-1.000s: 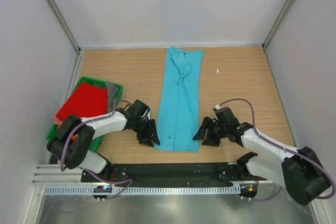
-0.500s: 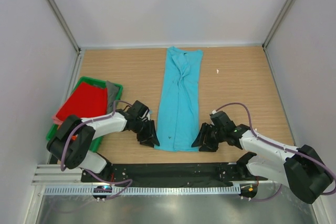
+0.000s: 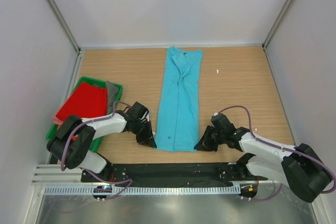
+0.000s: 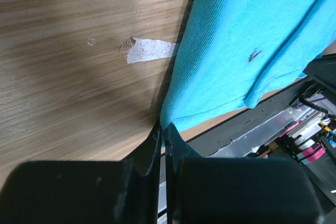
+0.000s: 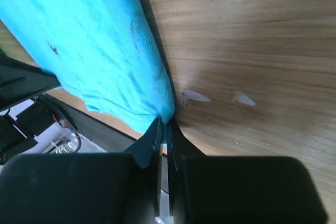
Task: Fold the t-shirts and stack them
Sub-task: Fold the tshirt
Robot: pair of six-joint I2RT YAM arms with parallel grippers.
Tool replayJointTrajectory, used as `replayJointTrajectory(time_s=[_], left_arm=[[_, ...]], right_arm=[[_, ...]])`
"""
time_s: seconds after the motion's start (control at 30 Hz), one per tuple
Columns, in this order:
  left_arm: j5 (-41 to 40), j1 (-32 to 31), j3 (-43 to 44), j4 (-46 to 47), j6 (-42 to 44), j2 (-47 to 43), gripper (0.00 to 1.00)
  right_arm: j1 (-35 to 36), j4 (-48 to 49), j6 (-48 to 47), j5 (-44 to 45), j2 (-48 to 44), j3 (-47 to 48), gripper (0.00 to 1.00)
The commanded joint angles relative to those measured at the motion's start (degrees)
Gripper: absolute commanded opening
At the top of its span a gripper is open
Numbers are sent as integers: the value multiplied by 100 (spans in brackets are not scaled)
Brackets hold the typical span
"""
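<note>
- Since a second ago we've got the left gripper (image 3: 150, 141) and right gripper (image 3: 201, 144) onto the blue shirt's (image 3: 179, 98) near corners.
- Both look pinched shut on the hem, and the shirt runs straight away from us.

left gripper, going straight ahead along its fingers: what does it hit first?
The turquoise t-shirt: its near-left hem corner sits right at the left gripper tips and looks pinched between them. Beyond that, the wooden table top.

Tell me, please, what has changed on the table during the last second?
The left gripper and right gripper moved back toward their bases and closed on the near corners of the turquoise t-shirt. The shirt itself stayed flat; the red t-shirt did not move.
</note>
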Motion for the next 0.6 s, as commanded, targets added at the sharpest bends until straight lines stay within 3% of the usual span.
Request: replayJointTrajectory(time_s=[0.0, 0.33, 0.47, 0.57], left_arm=[[-561, -13, -266, -112, 88, 74, 0], [-411, -532, -469, 117, -1089, -1041, 0], [-788, -357, 575, -531, -906, -1201, 0], [-657, 91, 1638, -805, -581, -683, 0]], right_arm=[[40, -346, -81, 557, 84, -234, 1], [128, -1436, -47, 425, -1365, -164, 1], [40, -1358, 7, 575, -1473, 422, 1], [-188, -1330, -519, 653, -569, 1240, 1]])
